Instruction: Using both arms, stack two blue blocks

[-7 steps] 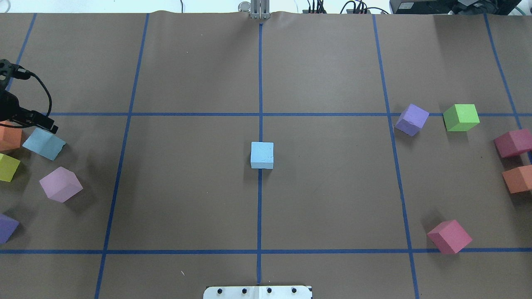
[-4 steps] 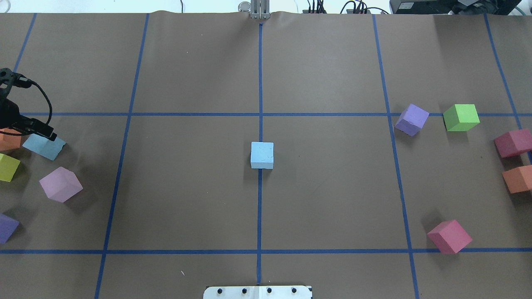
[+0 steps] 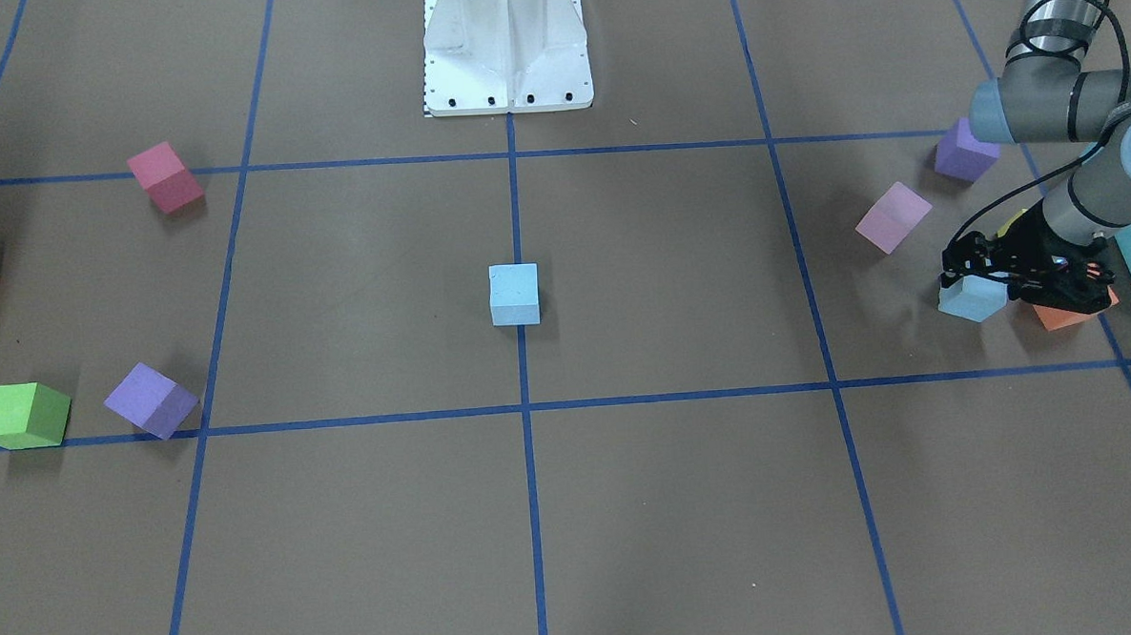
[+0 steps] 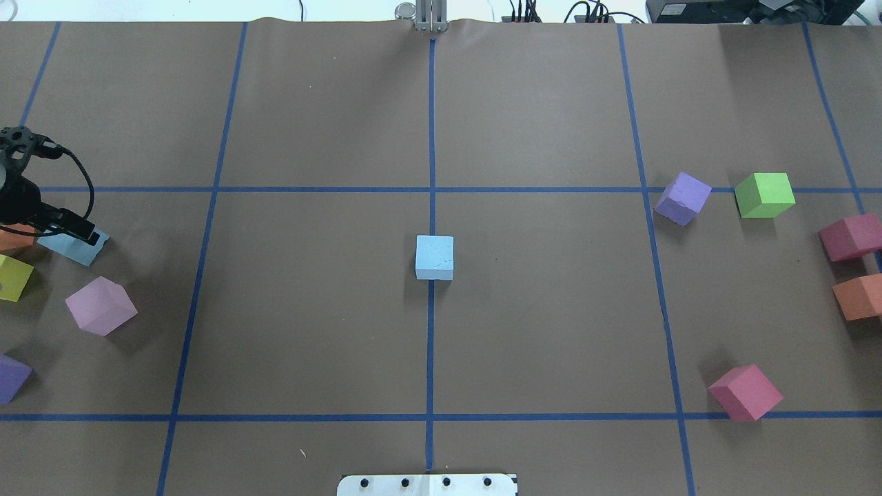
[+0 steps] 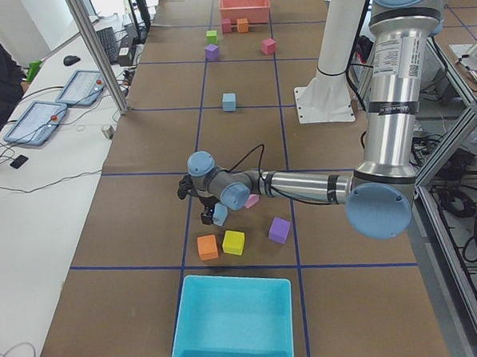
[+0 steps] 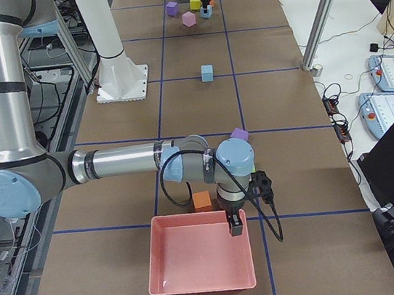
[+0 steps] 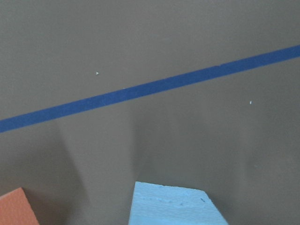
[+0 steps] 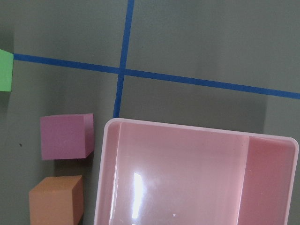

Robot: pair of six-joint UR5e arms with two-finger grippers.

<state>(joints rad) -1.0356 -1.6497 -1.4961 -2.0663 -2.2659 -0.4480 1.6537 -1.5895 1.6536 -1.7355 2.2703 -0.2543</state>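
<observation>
One sky-blue block (image 4: 435, 257) sits alone at the table's centre on the blue tape line, and also shows in the front view (image 3: 514, 294). The second sky-blue block (image 4: 81, 251) lies at the far left, next to an orange cube (image 3: 1062, 316). My left gripper (image 4: 69, 229) is low over this block (image 3: 969, 302), jaws open and straddling its top; the left wrist view shows the block's top (image 7: 173, 206) just below the camera. My right gripper (image 6: 234, 227) hangs over a pink tray (image 6: 201, 279); I cannot tell whether it is open or shut.
Yellow (image 4: 14, 277), pink (image 4: 101, 305) and purple (image 4: 10, 377) cubes crowd the left block. A turquoise tray (image 5: 234, 323) lies beyond them. Purple (image 4: 682, 198), green (image 4: 763, 195), dark red (image 4: 745, 393) and orange (image 4: 858, 296) cubes lie on the right.
My left gripper has come down onto the left blue block and now covers more of its top. The blocks have not moved.
</observation>
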